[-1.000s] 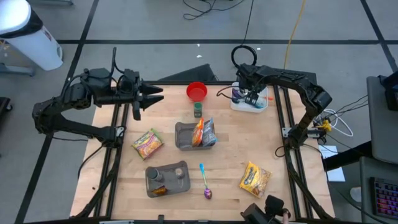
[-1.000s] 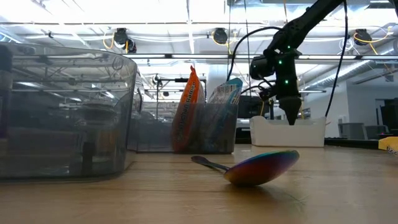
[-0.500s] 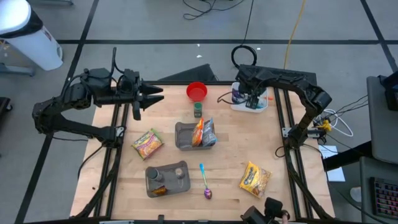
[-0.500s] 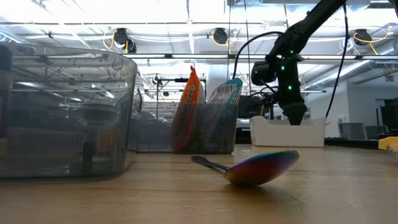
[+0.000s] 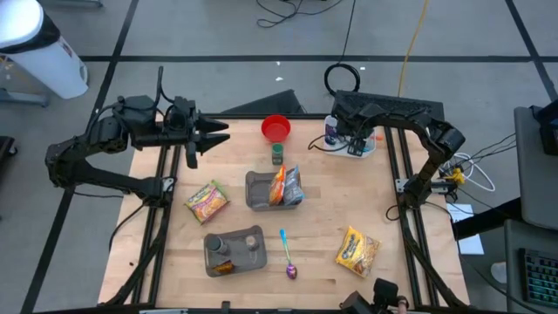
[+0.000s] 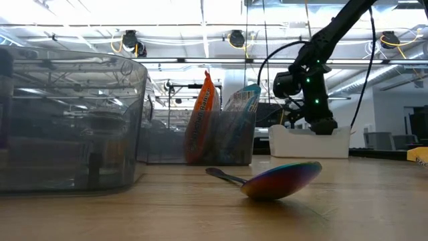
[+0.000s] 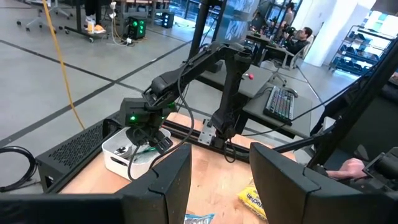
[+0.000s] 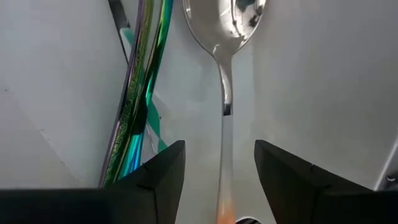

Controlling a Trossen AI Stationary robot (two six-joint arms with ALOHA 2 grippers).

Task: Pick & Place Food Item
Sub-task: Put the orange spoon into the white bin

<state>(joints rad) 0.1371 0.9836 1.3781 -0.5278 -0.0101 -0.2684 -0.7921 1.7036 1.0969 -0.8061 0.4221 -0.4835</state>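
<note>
A yellow-green food packet (image 5: 207,201) lies flat on the table at the left, and a yellow one (image 5: 357,249) lies at the near right. Two more packets (image 5: 286,186) stand upright in a grey bin (image 5: 255,192). My right gripper (image 8: 219,155) is open and points steeply down into the white tray (image 5: 337,149) at the far right. Its fingers stand on either side of a silver spoon's handle (image 8: 225,124) without touching it. Iridescent cutlery handles (image 8: 140,93) lie beside the spoon. My left gripper (image 5: 218,135) waits open, raised over the far left edge.
A red bowl (image 5: 275,127) and a small green can (image 5: 276,154) stand at the far middle. A grey container (image 5: 234,250) and a rainbow spoon (image 5: 288,257) lie near the front edge. Shiny cutlery lies in the white tray.
My right gripper has sunk lower into the white tray and shifted a little toward the table's right edge.
</note>
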